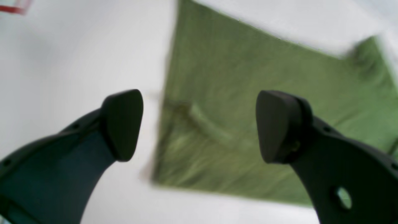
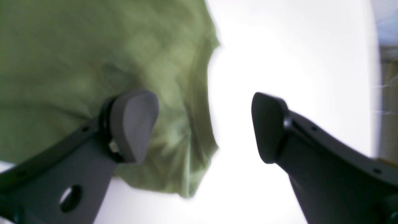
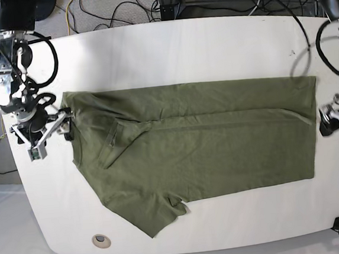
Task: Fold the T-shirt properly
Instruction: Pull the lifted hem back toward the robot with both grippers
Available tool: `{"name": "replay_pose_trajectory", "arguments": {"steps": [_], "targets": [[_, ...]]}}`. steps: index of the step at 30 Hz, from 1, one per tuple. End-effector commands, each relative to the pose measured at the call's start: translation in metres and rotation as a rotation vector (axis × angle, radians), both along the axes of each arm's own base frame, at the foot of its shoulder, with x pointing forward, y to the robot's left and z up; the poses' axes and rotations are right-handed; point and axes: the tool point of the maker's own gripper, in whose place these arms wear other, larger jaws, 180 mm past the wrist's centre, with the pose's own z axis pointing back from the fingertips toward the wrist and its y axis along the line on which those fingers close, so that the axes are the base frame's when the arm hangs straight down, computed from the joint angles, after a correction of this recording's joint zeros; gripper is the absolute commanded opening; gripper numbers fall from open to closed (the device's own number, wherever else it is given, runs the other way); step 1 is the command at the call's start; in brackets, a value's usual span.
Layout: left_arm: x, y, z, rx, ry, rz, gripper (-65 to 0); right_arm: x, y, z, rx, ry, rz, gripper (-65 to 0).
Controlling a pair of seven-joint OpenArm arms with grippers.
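A: Where do we see the shirt (image 3: 201,148)?

B: Flat on the table (image 3: 180,49), top part folded down, one sleeve out at the near edge.

A: Grippers?

B: We see the left gripper (image 1: 199,126) and right gripper (image 2: 205,127) both spread, holding nothing, at opposite shirt ends.

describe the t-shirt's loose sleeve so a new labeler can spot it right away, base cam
Start at the white table, then the olive-green T-shirt spread across its middle. Follow the shirt's near edge toward the image's left: the sleeve is the flap jutting diagonally toward the table's front rim. It is the only part breaking the shirt's otherwise rectangular outline.
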Motion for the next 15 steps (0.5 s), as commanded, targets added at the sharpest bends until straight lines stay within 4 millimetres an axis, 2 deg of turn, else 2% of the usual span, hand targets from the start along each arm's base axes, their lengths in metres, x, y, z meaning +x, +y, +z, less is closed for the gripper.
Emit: {"name": "replay_pose_trajectory", "arguments": {"steps": [1, 4, 7, 15], "targets": [[-0.005, -0.01, 0.025, 0.205, -0.079, -0.126, -13.6, -0.007, -0.011, 0.005, -0.055, -0.022, -0.006, -17.5], [-0.021, -0.025, 0.016, 0.362, -0.108, -0.273, -13.6, -0.018, -0.013, -0.005, -0.032, -0.017, -0.006, -17.2], [-0.033, -0.033, -0.002, 0.396, -0.124, -0.297, -13.6, -0.027, -0.026, -0.027, 0.003, 0.025, -0.036, -17.2], [-0.048, -0.048, -0.034, 0.442, -0.062, -0.342, -14.1, -0.031, -0.026, -0.066, 0.086, 0.088, -0.071, -17.2]]}}
